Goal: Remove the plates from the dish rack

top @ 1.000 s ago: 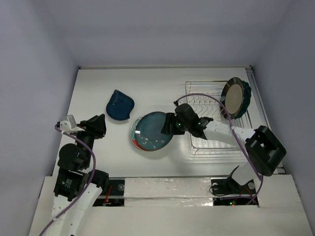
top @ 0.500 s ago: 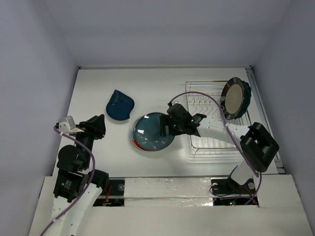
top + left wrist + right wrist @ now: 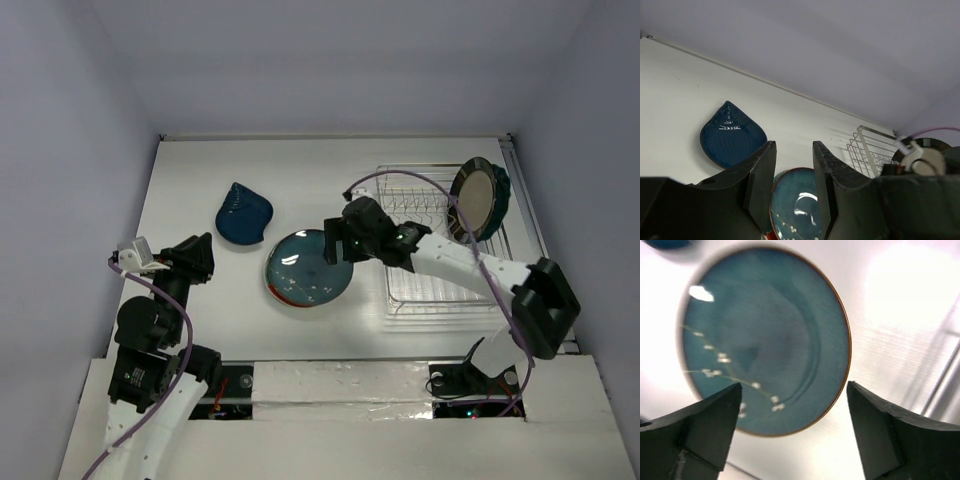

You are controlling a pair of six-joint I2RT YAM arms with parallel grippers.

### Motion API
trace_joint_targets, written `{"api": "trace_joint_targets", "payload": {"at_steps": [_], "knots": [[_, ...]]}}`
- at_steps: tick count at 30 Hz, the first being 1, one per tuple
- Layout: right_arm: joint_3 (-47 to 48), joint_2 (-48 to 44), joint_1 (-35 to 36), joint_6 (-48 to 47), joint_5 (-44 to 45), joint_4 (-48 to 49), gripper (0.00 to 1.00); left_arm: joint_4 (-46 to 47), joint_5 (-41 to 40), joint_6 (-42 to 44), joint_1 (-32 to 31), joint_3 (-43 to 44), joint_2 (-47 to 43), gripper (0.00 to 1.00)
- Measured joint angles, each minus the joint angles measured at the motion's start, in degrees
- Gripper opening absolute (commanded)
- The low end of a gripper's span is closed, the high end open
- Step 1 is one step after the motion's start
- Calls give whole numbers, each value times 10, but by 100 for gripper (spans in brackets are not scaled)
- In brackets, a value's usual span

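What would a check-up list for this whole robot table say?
Surface: white table.
Job's things: blue shell dish and teal-and-red plate lie flat on the table; olive-centred plate stands in the wire rack, with a darker plate behind it.
Clutter: nothing seen.
Grippers: right gripper open, over the teal-and-red plate; left gripper open, holding nothing.
Cables: purple cables run along both arms.
Surroundings: plain pale walls on three sides.

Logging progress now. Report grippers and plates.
Right gripper open over the teal plate, which lies flat on the table. Left gripper open, holding nothing. Olive-centred plate upright in the dish rack, not yet unloaded. Nothing seen blocking it.
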Motion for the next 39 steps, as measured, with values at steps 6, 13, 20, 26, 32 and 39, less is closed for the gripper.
{"api": "trace_joint_targets", "payload": {"at_steps": [6, 13, 20, 26, 32, 39], "knots": [[33, -148, -3, -19, 83, -16, 0, 0, 0, 0, 0, 0, 0, 33], [45, -310, -201, -49, 215, -74, 14, 0, 0, 0, 0, 0, -5, 33], [45, -322, -346, -95, 280, -125, 62, 1, 0, 0, -4, 0, -13, 33], [56, -228, -412, -118, 253, -137, 58, 0, 0, 0, -10, 0, -16, 34], [83, -154, -449, -135, 216, -143, 51, 0, 0, 0, -16, 0, -16, 35], [101, -90, -457, -156, 202, -136, 40, 0, 0, 0, -20, 0, -16, 36]]}}
